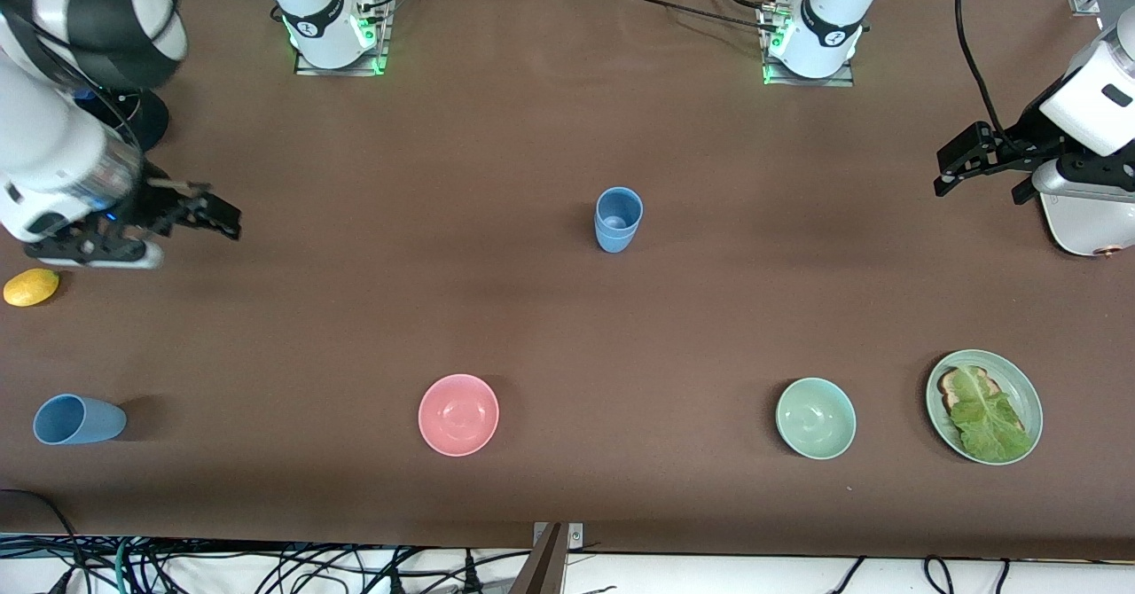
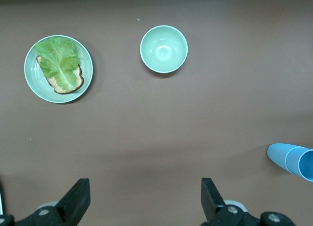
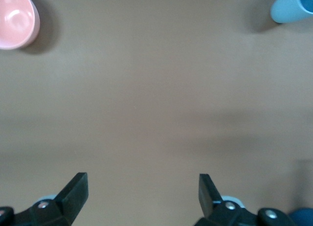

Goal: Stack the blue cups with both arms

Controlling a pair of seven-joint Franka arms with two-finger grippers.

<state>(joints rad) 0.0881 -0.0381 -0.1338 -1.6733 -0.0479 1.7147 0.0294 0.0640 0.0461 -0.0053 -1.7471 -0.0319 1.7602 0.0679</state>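
Two blue cups [image 1: 618,219] stand nested upright in the middle of the table; they also show at the edge of the left wrist view as the nested cups [image 2: 292,160]. A third blue cup [image 1: 78,419] lies on its side near the front edge at the right arm's end, and the right wrist view catches this lying cup [image 3: 292,6] in a corner. My right gripper [image 1: 217,213] hovers open over bare table at that end, empty, as does the right gripper [image 3: 143,192] in its own view. My left gripper [image 1: 953,170] hangs open and empty at the left arm's end; the left gripper [image 2: 145,196] has only table between its fingers.
A pink bowl [image 1: 458,414], a green bowl [image 1: 816,418] and a green plate [image 1: 1027,390] with toast and lettuce line the front of the table. A yellow lemon [image 1: 31,286] lies under the right arm. A dark round object [image 1: 142,120] sits partly hidden by that arm.
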